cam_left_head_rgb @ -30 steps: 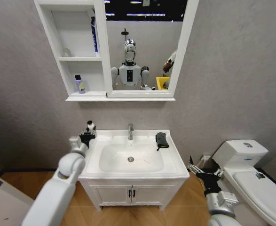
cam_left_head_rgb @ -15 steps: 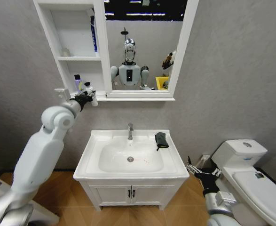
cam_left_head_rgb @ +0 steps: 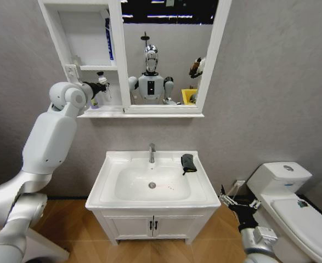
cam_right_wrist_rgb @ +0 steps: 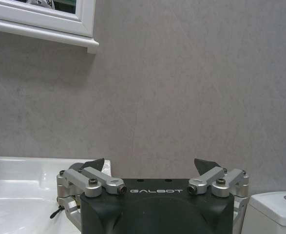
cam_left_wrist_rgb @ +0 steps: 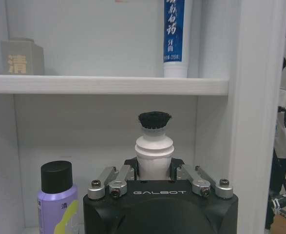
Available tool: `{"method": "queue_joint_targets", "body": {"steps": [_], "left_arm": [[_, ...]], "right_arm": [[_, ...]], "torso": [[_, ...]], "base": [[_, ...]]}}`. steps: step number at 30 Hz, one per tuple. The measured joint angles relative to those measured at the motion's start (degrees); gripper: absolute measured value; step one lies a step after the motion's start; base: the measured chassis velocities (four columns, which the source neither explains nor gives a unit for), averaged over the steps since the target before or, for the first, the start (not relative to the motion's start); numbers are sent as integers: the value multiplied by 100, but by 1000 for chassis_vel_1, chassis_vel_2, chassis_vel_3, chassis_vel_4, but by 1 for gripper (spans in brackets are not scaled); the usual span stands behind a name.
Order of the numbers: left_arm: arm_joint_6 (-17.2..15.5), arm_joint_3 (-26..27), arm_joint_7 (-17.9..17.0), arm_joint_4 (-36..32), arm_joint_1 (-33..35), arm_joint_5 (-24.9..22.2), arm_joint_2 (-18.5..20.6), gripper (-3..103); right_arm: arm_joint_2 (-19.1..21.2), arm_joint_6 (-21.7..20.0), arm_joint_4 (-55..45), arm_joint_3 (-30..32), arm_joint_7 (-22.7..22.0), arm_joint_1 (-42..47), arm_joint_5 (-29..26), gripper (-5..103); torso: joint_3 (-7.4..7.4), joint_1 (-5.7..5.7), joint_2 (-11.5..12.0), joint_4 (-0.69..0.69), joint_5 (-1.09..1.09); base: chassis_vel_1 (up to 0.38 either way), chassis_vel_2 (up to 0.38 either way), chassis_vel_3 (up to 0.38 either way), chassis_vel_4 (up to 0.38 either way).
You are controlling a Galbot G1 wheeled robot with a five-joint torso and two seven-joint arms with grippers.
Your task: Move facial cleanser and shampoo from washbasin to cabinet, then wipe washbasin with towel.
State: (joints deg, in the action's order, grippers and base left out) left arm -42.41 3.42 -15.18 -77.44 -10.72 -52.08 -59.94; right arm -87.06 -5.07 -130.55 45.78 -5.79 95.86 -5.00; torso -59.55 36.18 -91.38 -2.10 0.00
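Holding white bottle (cam_left_wrist_rgb: pixel 154 148) with black cap, left gripper (cam_left_head_rgb: pixel 99 86) jaws closed on it, raised at lower compartment of cabinet (cam_left_head_rgb: pixel 67 44), beside purple bottle (cam_left_wrist_rgb: pixel 58 202). Towel (cam_left_head_rgb: pixel 188 163) lies on washbasin (cam_left_head_rgb: pixel 112 164) rim. Right gripper (cam_right_wrist_rgb: pixel 152 169) jaws open, low beside toilet (cam_left_head_rgb: pixel 292 205).

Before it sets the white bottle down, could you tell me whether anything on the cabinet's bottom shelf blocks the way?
The left hand holds the white bottle at the cabinet. A purple bottle stands to one side; nothing visible directly ahead.
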Motion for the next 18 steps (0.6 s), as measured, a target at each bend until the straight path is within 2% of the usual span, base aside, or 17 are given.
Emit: {"method": "queue_joint_targets", "body": {"steps": [2, 6, 11, 12, 13, 14, 17, 18], "left_arm": [[0, -84, 219, 482, -171, 250, -122, 32], [0, -125, 385, 900, -307, 489, -217, 32], [2, -126, 440, 1021, -335, 574, -265, 32], [5, -126, 461, 1024, -330, 580, -276, 30], [11, -125, 472, 1019, -302, 580, -283, 34], [11, -125, 472, 1019, -302, 580, -283, 34], [38, -114, 466, 1013, -262, 604, -288, 50], [38, -114, 466, 1013, -262, 604, -288, 50]], "right_arm": [[-5, 43, 13, 9, 0, 50, 1, 100], [-6, 84, 27, 60, 0, 81, -19, 100], [0, 91, 41, 69, 0, 77, -25, 100], [-2, 90, 45, 66, -1, 62, -25, 100], [-7, 91, 46, 57, -2, 51, -23, 100], [-7, 91, 46, 57, -2, 51, -23, 100], [-14, 91, 46, 46, -2, 62, -17, 100], [-14, 91, 46, 46, -2, 62, -17, 100]], "torso": [[0, 0, 0, 1, 0], [0, 0, 0, 0, 0], [0, 0, -1, 0, -1], [1, 0, -1, 0, 0], [1, 0, -1, 0, 1], [1, 0, -1, 0, 1], [1, -1, -1, 0, 0], [1, -1, -1, 0, 0]], "base": [[0, 0, 0, 0], [0, 0, 0, 0], [0, 0, 0, 0], [0, 0, 0, 0], [0, 0, 0, 0], [0, 0, 0, 0], [0, 0, 0, 0], [0, 0, 0, 0]]}}
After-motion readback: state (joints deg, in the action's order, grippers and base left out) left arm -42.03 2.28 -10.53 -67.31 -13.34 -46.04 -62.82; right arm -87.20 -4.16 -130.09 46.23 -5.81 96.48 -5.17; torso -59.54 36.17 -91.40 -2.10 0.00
